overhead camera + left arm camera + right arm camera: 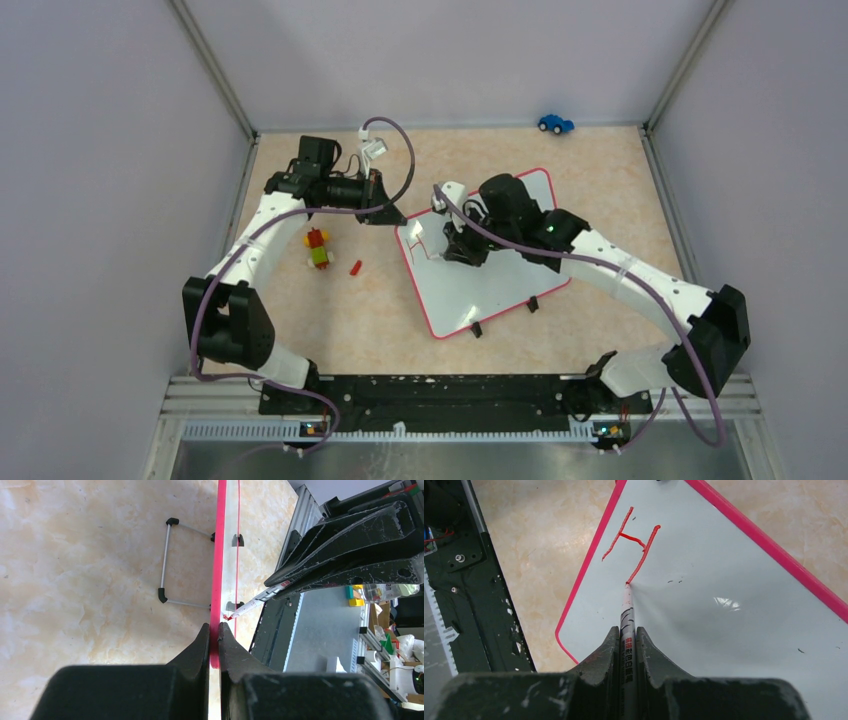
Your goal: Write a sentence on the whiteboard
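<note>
The whiteboard (500, 275) lies tilted on the table, white with a red-pink frame and two black feet at its near edge. My left gripper (392, 215) is shut on its far left edge (217, 580), seen edge-on in the left wrist view. My right gripper (462, 250) is shut on a white marker (627, 615) whose red tip touches the board. Of the sentence, only a red letter "H" (631, 545) shows, near the board's corner. The marker also shows in the left wrist view (250, 605).
A blue toy car (555, 123) sits at the far wall. A red, yellow and green block toy (318, 248) and a small red piece (355, 266) lie left of the board. A wire stand (167, 562) shows under the board.
</note>
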`<control>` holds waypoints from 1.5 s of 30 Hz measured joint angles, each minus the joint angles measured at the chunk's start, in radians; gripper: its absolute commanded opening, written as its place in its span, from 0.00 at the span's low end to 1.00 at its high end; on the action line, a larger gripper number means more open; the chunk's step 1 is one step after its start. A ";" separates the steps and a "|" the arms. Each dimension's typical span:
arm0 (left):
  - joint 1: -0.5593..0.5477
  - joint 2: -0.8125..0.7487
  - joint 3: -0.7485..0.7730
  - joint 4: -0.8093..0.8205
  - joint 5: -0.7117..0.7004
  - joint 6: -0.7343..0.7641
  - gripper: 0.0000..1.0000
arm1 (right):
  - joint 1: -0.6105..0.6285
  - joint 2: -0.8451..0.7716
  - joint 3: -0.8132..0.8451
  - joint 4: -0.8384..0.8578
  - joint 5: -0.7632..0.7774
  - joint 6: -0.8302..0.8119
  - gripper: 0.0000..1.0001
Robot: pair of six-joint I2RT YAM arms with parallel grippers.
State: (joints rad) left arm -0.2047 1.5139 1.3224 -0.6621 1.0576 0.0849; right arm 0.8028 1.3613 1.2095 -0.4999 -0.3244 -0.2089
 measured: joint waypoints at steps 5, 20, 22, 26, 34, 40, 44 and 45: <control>0.000 0.000 0.000 0.000 0.001 0.000 0.00 | 0.002 0.000 0.002 -0.011 -0.005 0.000 0.00; -0.001 0.000 0.000 0.000 0.003 0.000 0.00 | -0.019 -0.005 0.085 -0.019 0.021 0.010 0.00; -0.001 0.000 0.000 0.000 0.003 0.000 0.00 | -0.019 -0.005 0.085 -0.020 0.027 0.010 0.00; -0.001 0.000 0.000 0.000 0.003 0.000 0.00 | -0.019 -0.005 0.085 -0.020 0.037 0.010 0.00; -0.001 0.000 0.000 0.000 0.003 0.000 0.00 | -0.019 -0.005 0.085 -0.020 0.048 0.009 0.00; -0.001 0.000 0.000 0.000 0.003 0.000 0.00 | -0.019 -0.005 0.085 -0.023 0.045 0.010 0.00; -0.001 0.000 0.000 0.000 0.003 0.000 0.00 | -0.019 -0.005 0.085 -0.029 0.032 0.010 0.00; -0.002 0.000 0.000 0.000 0.003 0.000 0.00 | -0.019 -0.005 0.085 -0.032 0.027 0.009 0.00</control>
State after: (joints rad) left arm -0.2062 1.5135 1.3224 -0.6621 1.0611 0.0849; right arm 0.7841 1.3567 1.2942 -0.5323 -0.2970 -0.1997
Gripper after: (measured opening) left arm 0.093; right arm 0.094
